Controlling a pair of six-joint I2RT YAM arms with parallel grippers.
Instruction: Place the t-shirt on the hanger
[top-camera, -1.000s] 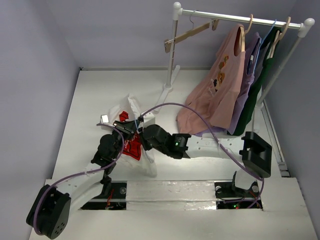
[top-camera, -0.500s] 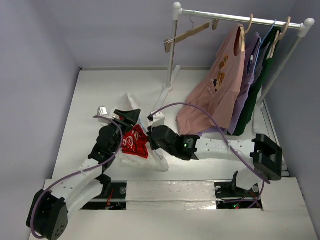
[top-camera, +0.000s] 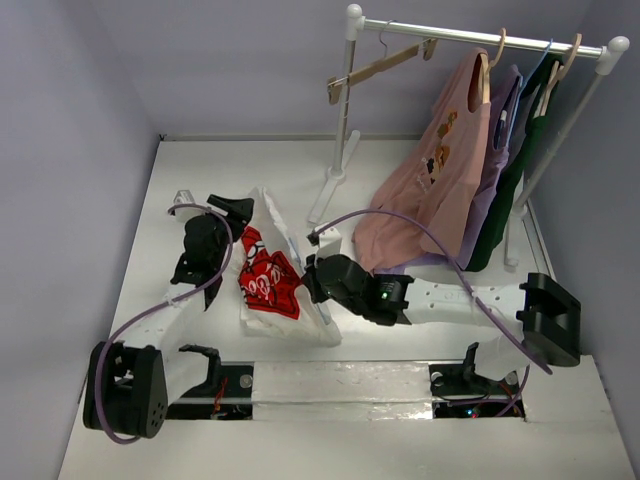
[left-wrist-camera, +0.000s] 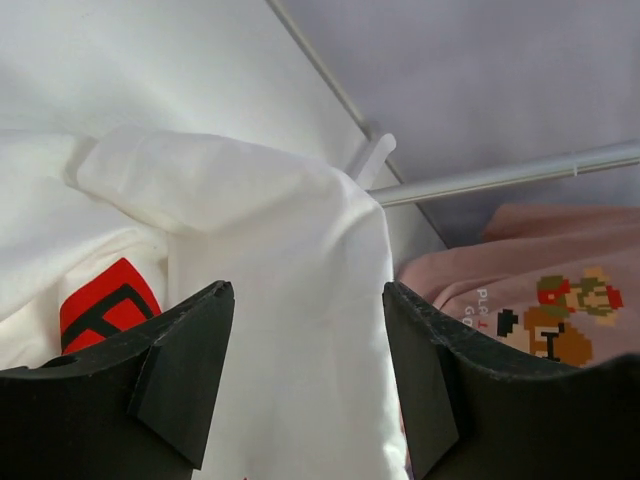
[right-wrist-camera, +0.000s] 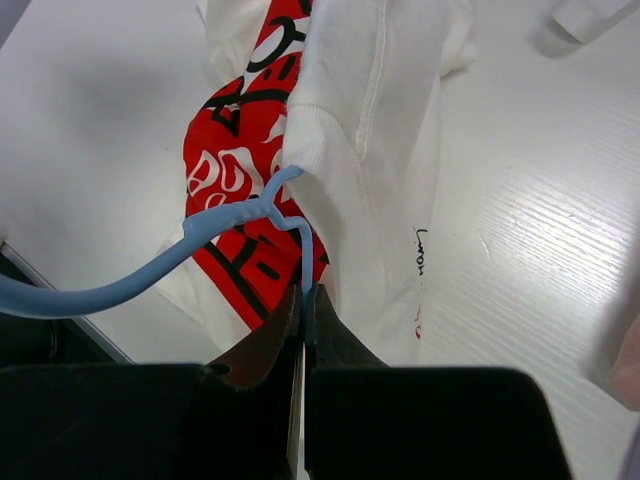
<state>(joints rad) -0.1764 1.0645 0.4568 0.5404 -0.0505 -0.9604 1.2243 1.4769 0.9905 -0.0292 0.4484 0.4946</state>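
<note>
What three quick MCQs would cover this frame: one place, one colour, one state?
1. Where is the empty wooden hanger?
A) left end of the rail
B) flat on the table
C) right end of the rail

2. What colour is the graphic on the t-shirt?
A) green
B) red
C) yellow

3. What is the right hand doing?
A) open, clear of everything
B) shut on the wire hanger
C) shut on a sleeve

Answers:
1. A: it hangs tilted next to the left post.
2. B: red print shows in the right wrist view.
3. B: its fingers pinch the light-blue wire.
</note>
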